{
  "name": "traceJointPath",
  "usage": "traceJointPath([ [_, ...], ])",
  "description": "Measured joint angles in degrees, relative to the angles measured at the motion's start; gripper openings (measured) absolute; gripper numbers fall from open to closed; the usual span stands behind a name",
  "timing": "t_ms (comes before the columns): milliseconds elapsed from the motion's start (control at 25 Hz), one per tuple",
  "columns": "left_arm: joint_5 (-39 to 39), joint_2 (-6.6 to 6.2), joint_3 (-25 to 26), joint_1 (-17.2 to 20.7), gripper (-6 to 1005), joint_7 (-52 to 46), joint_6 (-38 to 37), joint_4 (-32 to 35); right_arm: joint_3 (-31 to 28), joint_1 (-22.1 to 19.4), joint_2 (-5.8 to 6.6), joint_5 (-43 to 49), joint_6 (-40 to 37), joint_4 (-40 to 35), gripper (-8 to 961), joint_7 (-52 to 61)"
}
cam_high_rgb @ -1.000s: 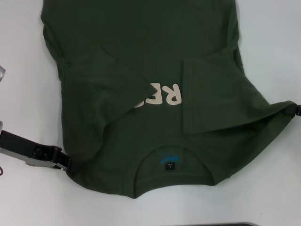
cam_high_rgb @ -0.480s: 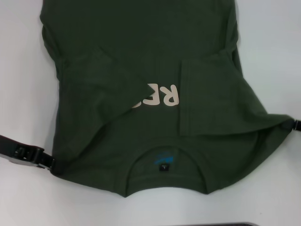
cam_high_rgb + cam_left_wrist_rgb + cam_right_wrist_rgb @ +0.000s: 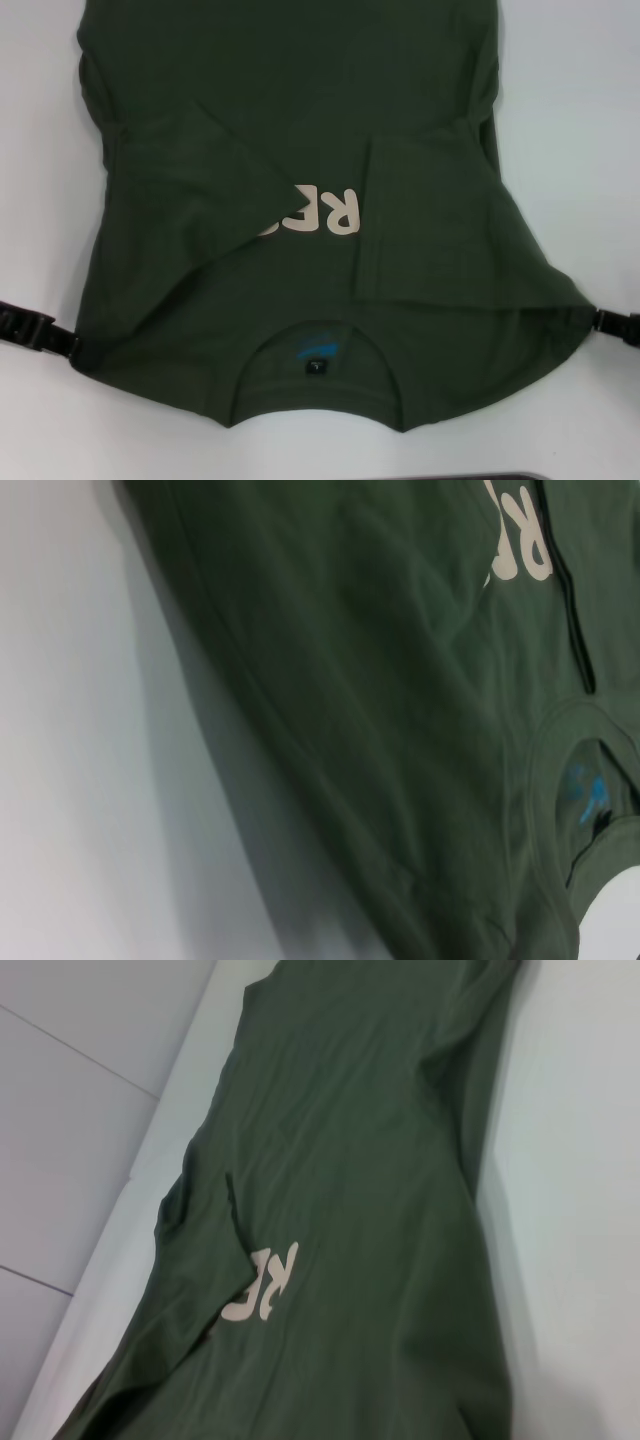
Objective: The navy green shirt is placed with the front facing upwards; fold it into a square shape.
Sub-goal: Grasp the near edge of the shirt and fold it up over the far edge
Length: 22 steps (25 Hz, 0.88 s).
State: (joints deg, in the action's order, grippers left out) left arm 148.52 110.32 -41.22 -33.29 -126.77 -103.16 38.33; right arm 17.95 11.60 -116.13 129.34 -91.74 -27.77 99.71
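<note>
across the white table (image 3: 40,420) lies the navy green shirt (image 3: 300,130), front up, collar (image 3: 315,380) toward the robot, both sleeves already folded in over the cream lettering (image 3: 325,212). left gripper (image 3: 70,343) meets the shirt's near-left shoulder corner; right gripper (image 3: 598,320) meets the near-right corner. each looks pinched on fabric, though the fingertips are hidden by cloth, so grip is a judgement. cloth between the corners sits taut with slight ridges: probably held ready to carry the collar end over toward the hem. surface is plain, matte white; right wrist view shows a pale panelled wall (image 3: 70,1110) beyond the table edge.
</note>
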Motion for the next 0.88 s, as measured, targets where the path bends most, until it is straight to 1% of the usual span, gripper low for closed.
traceJointPath([
  [120,0.0,-0.17,0.0,0.5,66,0.3,0.0,0.1,-0.1,-1.0,-0.39,0.0,0.3,0.3,1,-1.2],
  [280,0.0,-0.07,0.0,1.4,65,0.4,0.1,0.1,-0.1,-1.8,-0.48,-0.1,0.2,0.4,1,-1.9],
  [520,0.0,0.58,0.2,3.2,65,0.5,0.7,0.1,-0.1,-2.6,-0.14,-0.2,0.1,0.4,2,-2.1],
  [680,0.0,0.80,0.5,4.3,65,0.5,0.9,0.1,-0.3,-3.5,0.07,-0.2,0.0,0.4,2,-2.1],
  [880,0.0,1.24,0.6,5.1,65,0.5,1.0,0.2,-0.4,-4.8,0.24,-0.3,0.0,0.3,2,-2.3],
])
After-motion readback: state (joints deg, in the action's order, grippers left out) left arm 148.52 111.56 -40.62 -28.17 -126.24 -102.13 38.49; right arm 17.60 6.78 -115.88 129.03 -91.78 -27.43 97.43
